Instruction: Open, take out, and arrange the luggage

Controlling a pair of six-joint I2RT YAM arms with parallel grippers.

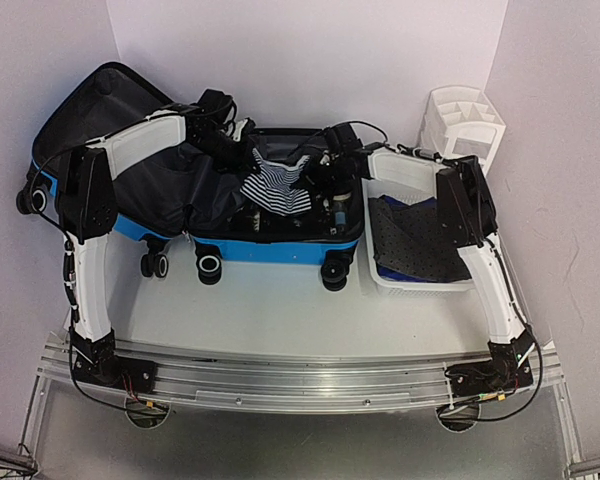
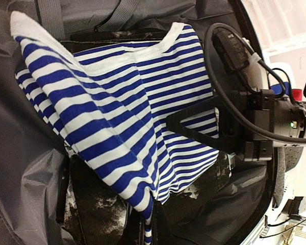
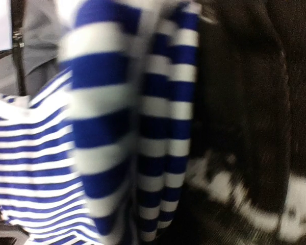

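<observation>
Plainly, the luggage [image 1: 270, 250] lies open on the worktop [image 1: 280, 310], toward the back and left of centre, its wheels facing the arms. Its lid is thrown back to the far left, showing the dark grey lining [image 2: 20, 153]. A blue-and-white striped top [image 1: 277, 183] sits in the middle of the open case, raised in two peaks, one toward each arm.

The left arm reaches over the lid side, and the left fingers [image 1: 238, 135] are closed. Its wrist camera shows their dark tips at the bottom centre of that view, with the striped top [image 2: 117, 102] gathered to a point and pinched between them.

The right arm comes in from the basket side. The right fingers [image 2: 176, 124] are closed as well, with one black finger lying against the striped cloth. The right wrist view is blurred and filled by a bunched fold of the same top [image 3: 35, 168] close to the lens, so the fingers look clamped on it.

Under the top lies a black garment [image 3: 255, 153] with a white pattern, inside the case.

Just right of the luggage stands a white basket [image 1: 420, 286] holding dark folded clothes [image 1: 420, 240]. A white drawer organizer [image 1: 462, 122] stands behind it in the far right corner
</observation>
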